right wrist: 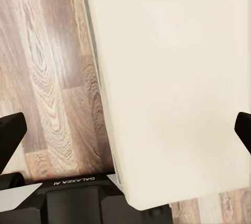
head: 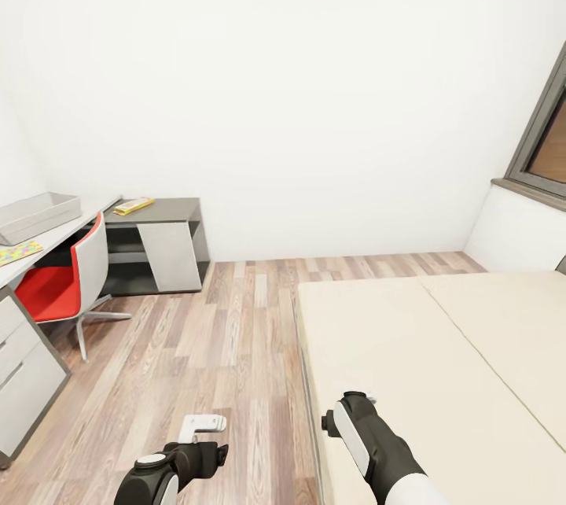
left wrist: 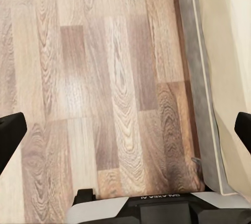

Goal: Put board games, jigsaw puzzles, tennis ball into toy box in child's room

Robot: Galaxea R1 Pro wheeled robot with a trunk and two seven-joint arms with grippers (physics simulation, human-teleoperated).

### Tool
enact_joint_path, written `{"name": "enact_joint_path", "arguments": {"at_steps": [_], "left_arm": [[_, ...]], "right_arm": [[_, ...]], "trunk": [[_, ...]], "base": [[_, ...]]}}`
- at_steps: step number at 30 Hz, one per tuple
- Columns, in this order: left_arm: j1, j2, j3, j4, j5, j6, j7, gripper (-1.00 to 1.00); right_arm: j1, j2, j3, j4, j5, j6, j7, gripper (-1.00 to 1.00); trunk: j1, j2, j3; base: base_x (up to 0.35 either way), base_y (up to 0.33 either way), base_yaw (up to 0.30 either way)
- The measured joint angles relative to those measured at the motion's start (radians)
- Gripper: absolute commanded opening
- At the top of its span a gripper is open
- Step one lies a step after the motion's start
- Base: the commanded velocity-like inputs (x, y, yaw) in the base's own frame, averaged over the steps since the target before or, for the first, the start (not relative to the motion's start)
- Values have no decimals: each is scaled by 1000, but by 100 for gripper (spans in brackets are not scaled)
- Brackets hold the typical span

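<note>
Two arms reach low in the head view: the left gripper over the wood floor, the right gripper at the edge of the cream bed. At far left, the grey toy box and a jigsaw puzzle rest on the table, a board game on its lower dark section, beside a red chair. In the left wrist view, spread jaws frame floorboards and the bed's edge, holding nothing. In the right wrist view, spread, empty jaws straddle the mattress.

Red-seated swivel chair, wood plank floor, white wall, grey-framed window
</note>
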Motion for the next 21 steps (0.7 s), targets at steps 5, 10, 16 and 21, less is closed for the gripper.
{"name": "enact_joint_path", "arguments": {"at_steps": [5, 10, 16, 21], "left_arm": [[0, 0, 0, 0, 0, 0, 0, 100], [0, 0, 0, 0, 0, 0, 0, 100], [0, 0, 0, 0, 0, 1, 0, 100], [0, 0, 0, 0, 0, 0, 0, 100]], "right_arm": [[0, 0, 0, 0, 0, 0, 0, 100], [0, 0, 0, 0, 0, 0, 0, 100], [0, 0, 14, 0, 0, 0, -1, 100], [0, 0, 20, 0, 0, 0, -1, 100]], "trunk": [[0, 0, 0], [0, 0, 0], [0, 0, 0], [0, 0, 0]], "base": [[13, -48, 0], [2, -142, 0], [0, -196, 0], [0, -100, 0]]}}
